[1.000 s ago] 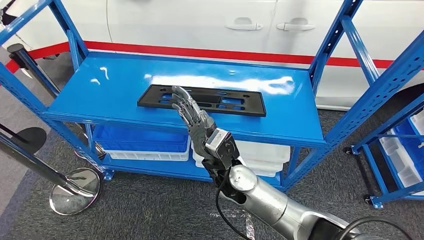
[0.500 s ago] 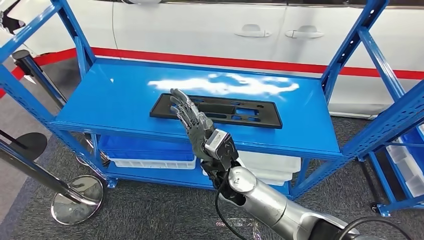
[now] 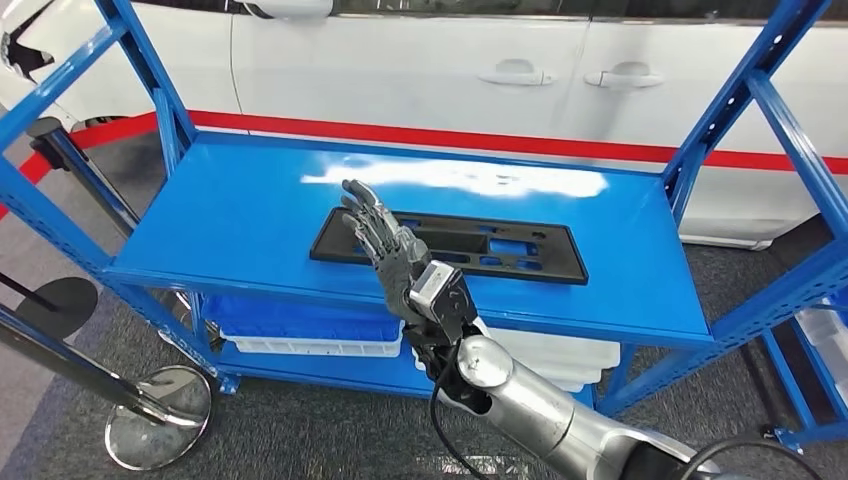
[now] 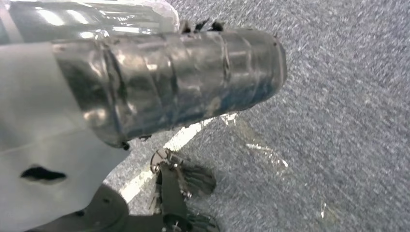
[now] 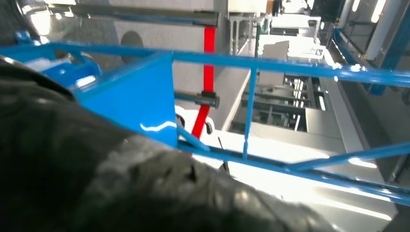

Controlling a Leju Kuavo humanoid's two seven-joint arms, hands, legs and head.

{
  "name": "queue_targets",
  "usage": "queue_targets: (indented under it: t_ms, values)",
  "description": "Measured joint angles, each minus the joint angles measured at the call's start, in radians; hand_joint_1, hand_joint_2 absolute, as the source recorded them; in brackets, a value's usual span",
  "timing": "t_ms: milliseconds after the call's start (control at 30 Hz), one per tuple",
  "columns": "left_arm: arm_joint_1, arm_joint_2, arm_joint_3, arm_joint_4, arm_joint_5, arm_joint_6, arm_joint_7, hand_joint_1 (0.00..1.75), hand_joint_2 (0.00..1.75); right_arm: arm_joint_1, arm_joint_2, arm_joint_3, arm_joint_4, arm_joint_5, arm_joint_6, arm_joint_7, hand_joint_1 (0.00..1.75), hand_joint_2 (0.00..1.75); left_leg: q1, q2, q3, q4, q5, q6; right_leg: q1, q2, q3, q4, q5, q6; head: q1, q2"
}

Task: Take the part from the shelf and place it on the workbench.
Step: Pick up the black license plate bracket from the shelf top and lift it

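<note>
A flat black part (image 3: 500, 248) with several cut-outs lies on the top board of the blue shelf (image 3: 240, 220), a little right of its middle. My right hand (image 3: 385, 240) is raised in front of the part's left end, fingers stretched out and apart, holding nothing. In the right wrist view this hand (image 5: 96, 188) is a dark blur before the blue shelf frame (image 5: 251, 63). My left hand (image 4: 179, 188) hangs low over grey carpet, and how its fingers stand is unclear.
Blue and white bins (image 3: 300, 335) sit on the shelf's lower board. A white car (image 3: 450, 70) with a red barrier belt stretched in front of it stands behind the shelf. A barrier post with a round metal base (image 3: 158, 415) is at the left. Another blue rack (image 3: 815, 330) stands at the right.
The whole picture has shifted, so the camera moved; the shelf and part now sit lower and further right. My right hand stays raised and empty, now in front of the part's left end.
</note>
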Motion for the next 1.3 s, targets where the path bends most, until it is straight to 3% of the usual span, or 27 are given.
queue_targets:
  t_ms: [67,133,167,200,267,300,333,467,533,667,700,733,800,867,1033,1067,1133,1200,1233,1300]
  values:
    - [-0.001,0.000,0.000,0.000,0.000,0.000,0.000,0.00,0.00,-0.002,0.000,0.000,0.000,0.000,0.000,0.000,0.00,0.00,0.006,0.001,-0.051,0.092,-0.044,-0.013,-0.005,-0.002,0.019,-0.007,-0.008,-0.005,0.000,0.000]
    - [-0.001,0.000,0.000,0.000,0.000,0.000,0.000,0.00,0.00,-0.002,0.001,0.000,0.000,0.000,0.000,0.000,0.00,0.00,0.016,0.001,-0.134,0.214,-0.087,-0.027,-0.008,-0.002,0.031,-0.008,-0.020,-0.005,-0.001,0.000]
    - [0.000,0.000,0.000,0.000,0.000,0.000,0.000,0.00,0.00,-0.001,0.001,0.000,0.000,0.000,0.000,0.000,0.00,0.00,0.021,0.002,-0.163,0.243,-0.085,-0.032,-0.009,-0.001,0.038,-0.007,-0.027,-0.002,-0.001,0.000]
    - [0.001,0.000,0.000,0.000,0.000,0.000,0.000,0.00,0.00,0.000,0.001,0.000,0.000,0.000,0.000,0.000,0.00,0.00,0.025,0.002,-0.175,0.236,-0.062,-0.037,-0.011,0.000,0.047,-0.007,-0.034,0.000,-0.001,0.000]
    - [0.004,0.000,0.000,0.000,0.000,0.000,0.000,0.00,0.00,0.000,0.001,0.000,0.000,0.000,0.000,0.000,0.00,0.00,0.031,0.002,-0.149,0.119,0.037,-0.042,-0.015,0.002,0.071,-0.007,-0.052,0.009,-0.001,0.000]
    - [0.005,0.000,0.000,0.000,0.000,0.000,0.000,0.00,0.00,0.000,0.001,0.000,0.001,0.000,0.000,0.000,0.00,0.00,0.032,0.002,-0.132,0.062,0.076,-0.041,-0.017,0.002,0.080,-0.008,-0.060,0.013,-0.001,0.000]
    - [0.004,0.000,0.000,0.000,0.000,0.000,0.000,0.00,0.00,-0.001,0.001,0.000,0.001,0.000,0.000,0.000,0.00,0.00,0.029,0.003,-0.116,0.012,0.096,-0.037,-0.018,0.002,0.084,-0.009,-0.066,0.019,-0.003,0.000]
    - [0.004,0.001,0.000,0.000,0.000,0.000,0.000,0.00,0.00,0.000,0.001,0.000,0.001,0.000,0.000,0.002,0.00,0.00,0.020,0.003,-0.104,-0.028,0.097,-0.004,-0.019,0.001,0.087,-0.004,-0.074,0.040,-0.003,0.000]
    - [0.006,0.001,0.000,0.000,0.001,0.000,0.000,0.00,0.00,-0.001,0.001,0.000,0.001,0.000,0.000,0.001,0.00,0.00,0.022,0.003,-0.085,-0.039,0.095,0.008,-0.021,0.001,0.071,0.038,-0.090,0.047,-0.002,0.000]
    - [0.002,0.001,0.000,0.000,0.000,0.000,0.000,0.00,0.00,0.002,0.001,0.000,0.001,0.000,0.000,0.001,0.00,0.00,0.020,0.002,-0.059,-0.042,0.076,0.022,-0.024,0.001,-0.076,0.275,-0.168,0.057,-0.001,0.000]
    - [0.002,0.001,0.000,0.000,0.000,0.000,0.000,0.00,0.00,0.003,0.001,0.000,0.001,0.000,0.000,0.001,0.00,0.00,0.020,0.001,-0.052,-0.041,0.070,0.022,-0.025,0.001,-0.099,0.292,-0.163,0.058,-0.001,0.000]
    - [0.003,0.001,0.000,0.000,0.000,0.000,0.000,0.00,0.00,0.004,0.001,0.000,0.001,0.000,0.000,0.001,0.00,0.00,0.020,0.001,-0.044,-0.040,0.063,0.022,-0.025,0.001,-0.103,0.270,-0.135,0.058,-0.001,0.000]
    - [0.004,0.001,0.000,0.000,0.000,0.000,0.000,0.00,0.00,0.004,0.001,0.000,0.001,0.000,0.000,0.001,0.00,0.00,0.020,-0.001,-0.026,-0.038,0.049,0.018,-0.026,0.001,-0.064,0.143,-0.044,0.054,-0.001,0.000]
    - [0.002,0.000,0.000,0.000,0.000,0.000,0.000,0.00,0.00,0.003,0.001,0.000,0.002,0.000,0.000,0.001,0.00,0.00,0.019,-0.002,-0.016,-0.035,0.036,0.008,-0.022,0.000,-0.027,0.042,-0.011,0.047,-0.001,0.000]
    - [0.002,0.000,0.000,0.000,0.000,0.000,0.000,0.00,0.00,0.004,0.001,0.000,0.002,0.000,0.000,0.001,0.00,0.00,0.018,0.001,-0.019,-0.004,0.007,-0.020,-0.022,-0.001,-0.010,0.021,-0.006,0.023,0.001,0.000]
    - [0.001,0.001,0.000,0.000,0.000,0.000,0.000,0.00,0.00,0.003,0.001,0.000,0.002,0.000,0.000,0.001,0.00,0.00,0.020,0.001,-0.038,0.033,-0.015,-0.024,-0.024,-0.001,-0.006,0.019,-0.006,0.019,0.001,0.000]
    - [0.000,0.001,0.000,0.000,0.000,0.000,0.000,0.00,0.00,0.002,0.001,0.000,0.002,0.000,0.001,0.001,0.00,0.00,0.022,0.002,-0.109,0.162,-0.075,-0.031,-0.023,-0.003,-0.003,0.018,-0.010,0.013,0.001,0.000]
    - [0.001,0.000,0.000,0.000,0.000,0.000,0.000,0.00,0.00,0.003,0.001,0.000,0.002,0.000,0.001,0.001,0.00,0.00,0.023,0.002,-0.175,0.262,-0.102,-0.035,-0.020,-0.003,-0.002,0.019,-0.015,0.009,0.001,0.000]
    - [0.001,0.000,0.000,0.000,0.000,0.000,0.000,0.00,0.00,0.003,0.001,0.000,0.002,0.000,0.001,0.001,0.00,0.00,0.022,0.002,-0.184,0.260,-0.087,-0.033,-0.019,-0.002,0.000,0.019,-0.017,0.008,0.001,0.000]
    - [0.002,0.000,0.000,0.000,0.000,0.000,0.000,0.00,0.00,0.003,0.001,0.000,0.002,0.000,0.001,0.001,0.00,0.00,0.018,0.002,-0.150,0.151,-0.005,-0.020,-0.015,0.001,0.010,0.019,-0.024,0.008,0.001,0.000]
